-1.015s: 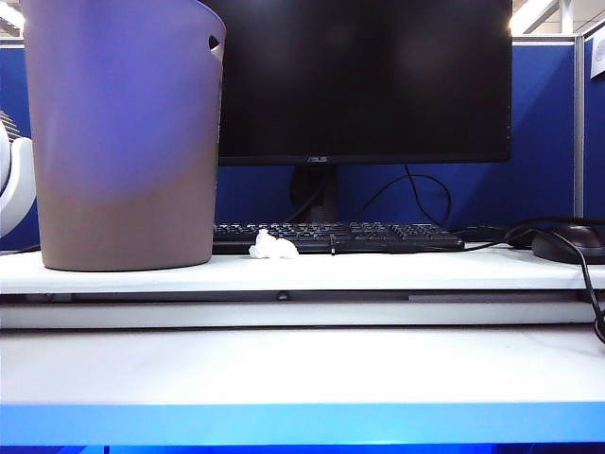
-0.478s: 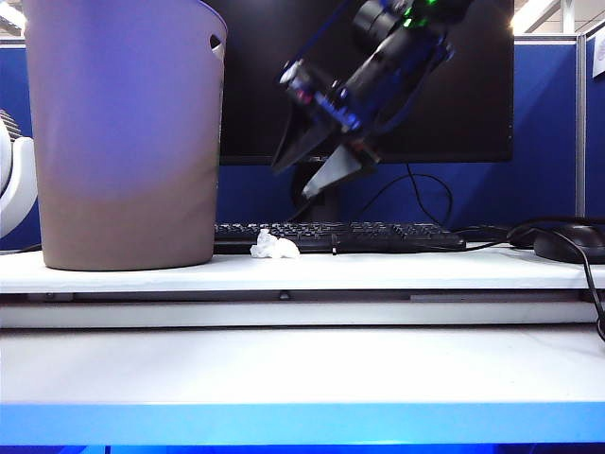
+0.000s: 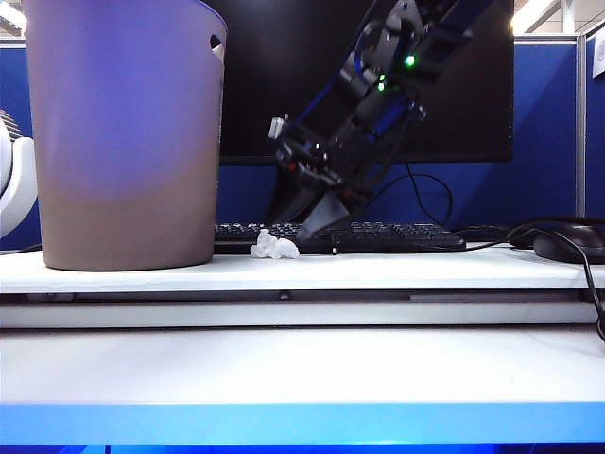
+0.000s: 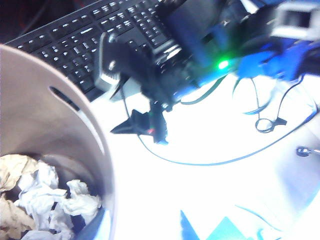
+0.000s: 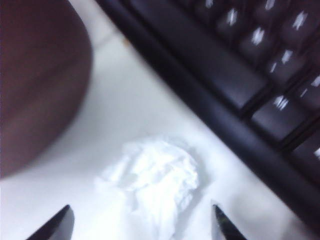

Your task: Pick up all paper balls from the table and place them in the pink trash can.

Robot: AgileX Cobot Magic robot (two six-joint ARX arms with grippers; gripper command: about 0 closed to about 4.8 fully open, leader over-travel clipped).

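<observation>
One white paper ball lies on the table in front of the keyboard, right of the pink trash can. My right gripper has come down beside it, slanting in from the upper right. In the right wrist view this gripper is open, with its dark fingertips standing on either side of the paper ball. My left gripper is open and empty above the trash can's rim. Several crumpled paper balls lie inside the can.
A black keyboard runs just behind the ball, with a dark monitor behind it. A mouse and black cables lie at the right. Blue partition walls close the back.
The right arm has come into view from the upper right and dropped until its open gripper is at the paper ball. The ball and the trash can have not moved.
</observation>
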